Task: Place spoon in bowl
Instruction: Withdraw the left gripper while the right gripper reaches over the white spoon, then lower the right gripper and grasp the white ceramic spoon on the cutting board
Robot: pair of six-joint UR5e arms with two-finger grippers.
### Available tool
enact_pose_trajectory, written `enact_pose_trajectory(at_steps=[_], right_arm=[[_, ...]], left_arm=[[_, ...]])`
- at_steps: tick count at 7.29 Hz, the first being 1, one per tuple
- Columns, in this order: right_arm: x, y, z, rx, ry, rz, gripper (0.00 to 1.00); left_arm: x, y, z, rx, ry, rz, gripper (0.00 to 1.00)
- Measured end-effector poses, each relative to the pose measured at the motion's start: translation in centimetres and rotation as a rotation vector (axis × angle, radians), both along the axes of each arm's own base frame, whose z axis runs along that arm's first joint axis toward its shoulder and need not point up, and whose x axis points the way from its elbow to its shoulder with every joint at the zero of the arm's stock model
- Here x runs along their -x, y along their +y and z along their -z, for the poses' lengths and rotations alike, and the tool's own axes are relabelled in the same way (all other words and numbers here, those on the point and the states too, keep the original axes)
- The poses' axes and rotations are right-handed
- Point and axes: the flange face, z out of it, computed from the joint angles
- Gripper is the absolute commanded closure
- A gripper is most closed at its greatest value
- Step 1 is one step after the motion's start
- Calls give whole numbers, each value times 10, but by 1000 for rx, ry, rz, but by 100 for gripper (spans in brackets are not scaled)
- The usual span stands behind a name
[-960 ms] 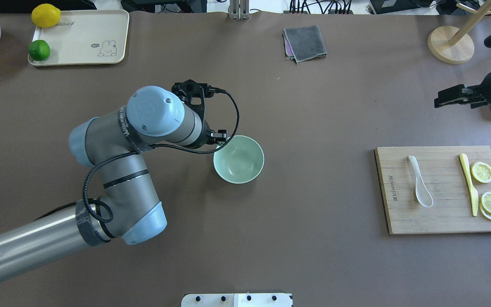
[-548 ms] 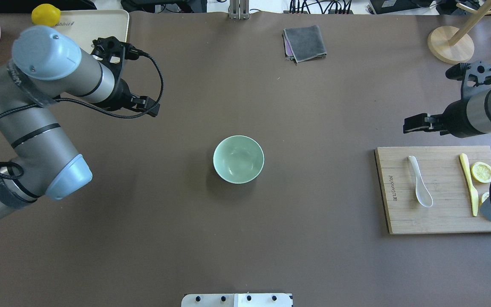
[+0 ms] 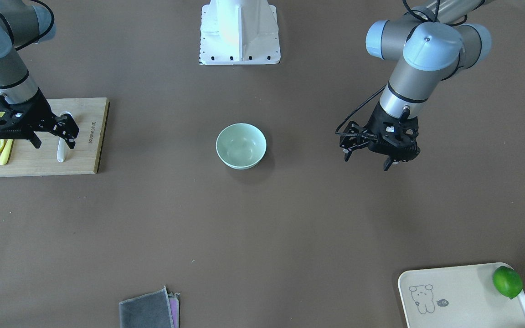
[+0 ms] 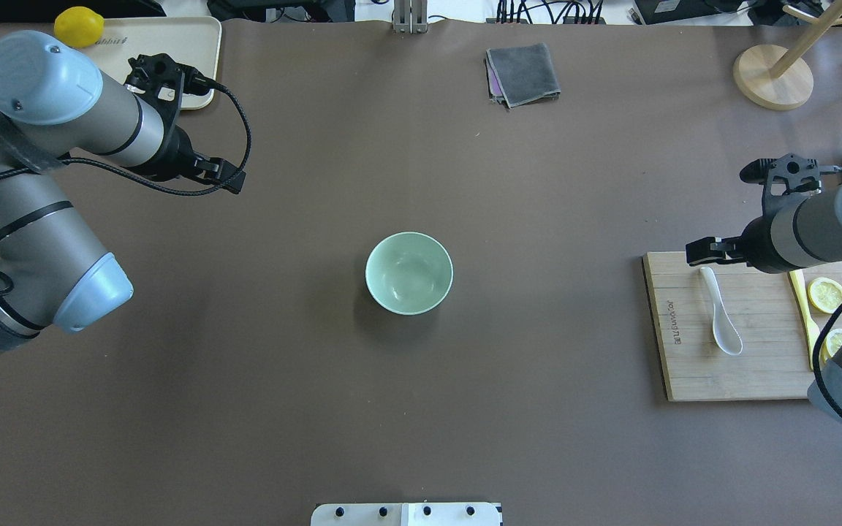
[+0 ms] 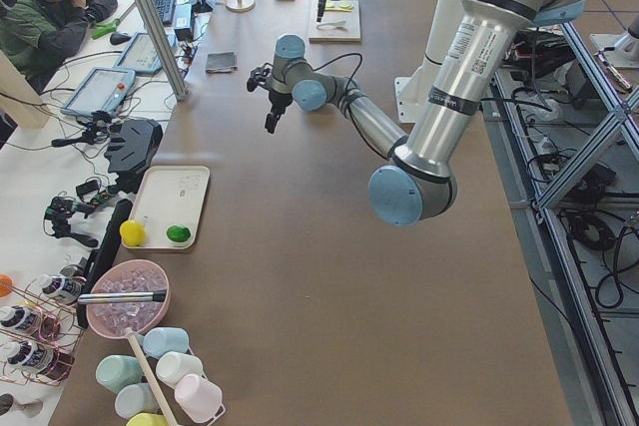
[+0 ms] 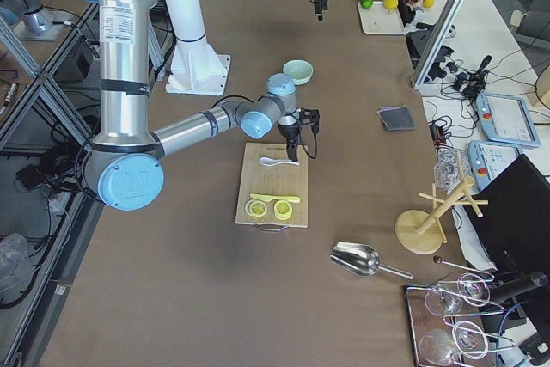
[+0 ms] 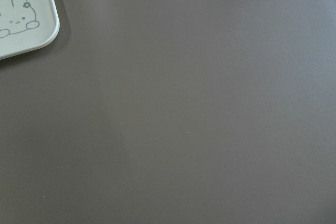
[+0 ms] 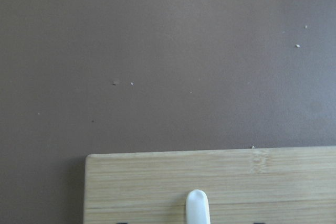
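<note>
Since the earlier overhead frames the left gripper has withdrawn from the bowl toward the tray. The right gripper has come down to the far edge of the cutting board. Bowl and spoon are unmoved. Overhead: the spoon lies flat on the board, handle tip just beside the right fingers, scoop on the robot's side of them. The bowl stands upright between the two sets of fingers, well apart from both. Front-facing: the right fingers are spread wide and straddle the spoon handle, gripping nothing. The left fingers also stand apart, holding nothing, above bare table. Exterior left: the left gripper points straight down, the tray nearer the camera than its fingers. Exterior right: the right fingers point down with the spoon directly beneath, the bowl beyond them; contact with the board cannot be told. Left wrist: only table and the tray corner at upper left; no fingers show. Right wrist: the spoon's handle tip sits centred at the bottom edge, with dark fingertip ends barely showing on either side.
</note>
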Motion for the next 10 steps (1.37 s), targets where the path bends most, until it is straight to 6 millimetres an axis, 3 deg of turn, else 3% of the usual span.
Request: enact_pose_trajectory(at_steps=[1,2,3,4,6,10], right_arm=[[7,0,-16,-6,-3,4,35],[11,0,-27,-12,-6,4,60],[12,-1,-30,-13,-10,0,93],[12,0,-28,-15,-18,-3,100],[11,1,-20,-22,-32,-2,100],[9,7,-25,-17,-20,1,100]], left_arm=[[0,0,0,-1,0,1,2],[1,0,0,-2,0,1,2],[1,0,1,-2,0,2,2],[1,0,1,-1,1,4,2],[1,0,1,3,2,7,2],[0,0,-2,9,-1,8,2]])
